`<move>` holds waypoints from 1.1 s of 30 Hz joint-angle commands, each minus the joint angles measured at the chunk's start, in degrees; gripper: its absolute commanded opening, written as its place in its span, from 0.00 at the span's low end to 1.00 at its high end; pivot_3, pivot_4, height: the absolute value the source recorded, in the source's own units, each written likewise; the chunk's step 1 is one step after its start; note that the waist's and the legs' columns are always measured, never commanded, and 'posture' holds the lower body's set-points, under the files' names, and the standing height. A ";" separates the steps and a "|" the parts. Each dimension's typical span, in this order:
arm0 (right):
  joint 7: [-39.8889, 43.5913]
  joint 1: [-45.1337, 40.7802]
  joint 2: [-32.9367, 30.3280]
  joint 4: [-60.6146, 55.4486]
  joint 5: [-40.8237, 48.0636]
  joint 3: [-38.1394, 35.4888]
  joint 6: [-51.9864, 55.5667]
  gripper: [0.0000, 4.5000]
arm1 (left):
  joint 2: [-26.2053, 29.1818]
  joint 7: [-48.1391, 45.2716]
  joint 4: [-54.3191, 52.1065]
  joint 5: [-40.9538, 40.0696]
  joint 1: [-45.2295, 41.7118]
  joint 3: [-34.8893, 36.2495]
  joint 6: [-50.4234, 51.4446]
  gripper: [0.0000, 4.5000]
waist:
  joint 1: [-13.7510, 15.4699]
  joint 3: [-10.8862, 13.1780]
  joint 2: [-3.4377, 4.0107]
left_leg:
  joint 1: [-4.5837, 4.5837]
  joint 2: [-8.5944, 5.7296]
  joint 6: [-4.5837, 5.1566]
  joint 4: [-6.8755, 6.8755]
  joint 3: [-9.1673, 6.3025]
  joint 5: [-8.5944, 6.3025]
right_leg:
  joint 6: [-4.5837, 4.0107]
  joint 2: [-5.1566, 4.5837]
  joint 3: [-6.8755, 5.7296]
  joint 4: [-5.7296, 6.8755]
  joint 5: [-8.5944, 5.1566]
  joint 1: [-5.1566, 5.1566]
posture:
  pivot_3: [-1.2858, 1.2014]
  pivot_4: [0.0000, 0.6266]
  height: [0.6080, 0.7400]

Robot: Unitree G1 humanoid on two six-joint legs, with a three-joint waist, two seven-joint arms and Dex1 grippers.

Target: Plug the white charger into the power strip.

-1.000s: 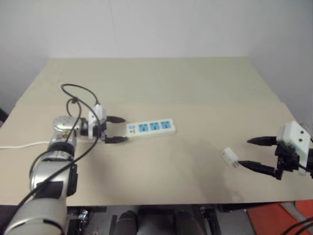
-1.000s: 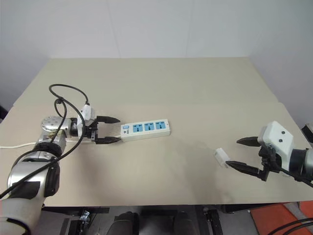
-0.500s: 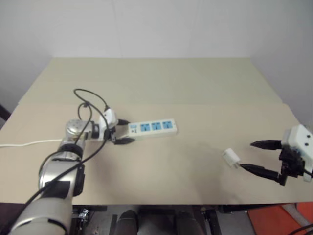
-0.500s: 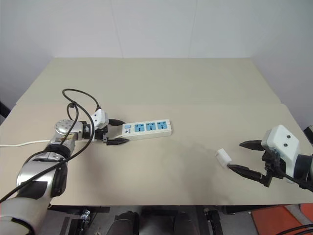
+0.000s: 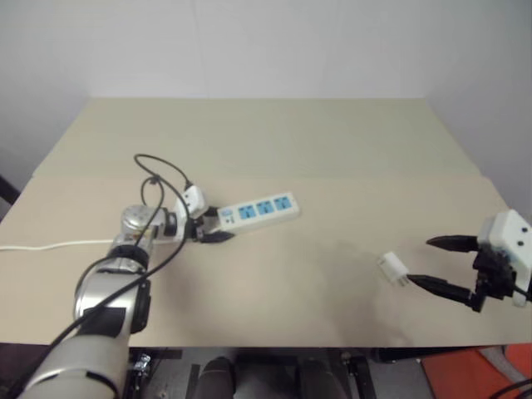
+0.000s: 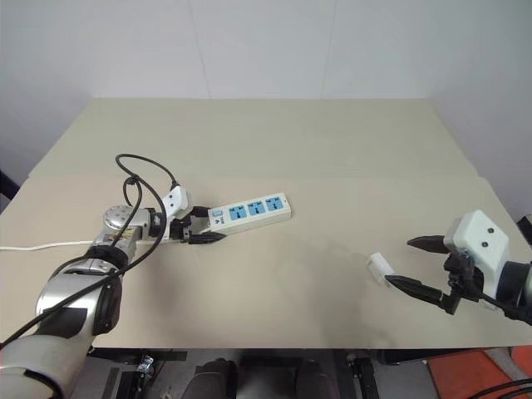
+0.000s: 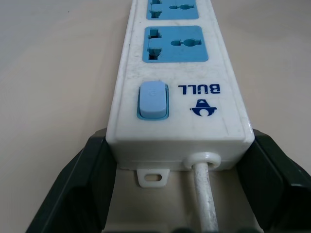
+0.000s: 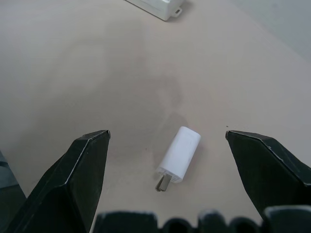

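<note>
The power strip (image 5: 259, 209) lies on the beige table left of centre, angled, its blue sockets facing up. My left gripper (image 5: 213, 226) is closing on its switch end; in the left wrist view the black fingers (image 7: 82, 184) press both sides of that end beside the blue switch (image 7: 153, 100) and cord outlet. The white charger (image 5: 392, 268) lies on its side at the right, prongs toward me. My right gripper (image 5: 420, 260) stands open just right of the charger. In the right wrist view the charger (image 8: 181, 153) sits in the gap between the fingers without touching them.
The strip's thin white cord (image 5: 50, 245) runs left off the table. A black cable (image 5: 158, 170) loops above my left wrist. A seam (image 5: 349, 176) crosses the tabletop; the front edge (image 5: 332, 345) is close to the charger.
The left gripper moved in onto the strip's switch end and is closing on it. The strip has swung so its far end points further away. The right gripper and charger stayed put.
</note>
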 commanded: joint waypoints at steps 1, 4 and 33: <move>-1.00 -0.31 0.26 -1.46 0.39 -0.39 0.27 1.00 | 0.48 -1.66 -0.46 0.15 -1.50 0.59 1.29 0.73 | -0.01 0.00 0.00 | 0.00 0.00 0.00 0.00 0.00 0.00 | 0.00 0.00 0.00 0.00 0.00 0.00 | 0.52 0.24 1.00; -1.70 -0.64 0.24 -1.75 0.36 0.32 0.22 1.00 | 1.06 -5.52 -0.99 -0.19 -1.54 0.54 1.62 0.73 | -0.01 0.00 0.00 | -0.01 0.00 0.00 0.00 0.00 0.00 | 0.00 0.00 0.00 0.00 0.00 0.00 | 0.52 0.24 1.00; -3.76 -8.47 1.43 1.65 -0.35 10.25 -2.77 1.00 | 2.80 -9.38 -28.52 -15.52 20.53 4.01 1.21 1.00 | 0.05 -0.07 -0.02 | 0.21 0.03 0.01 0.03 -0.01 0.01 | 0.00 -0.01 0.00 0.07 0.00 0.17 | 0.52 0.24 1.00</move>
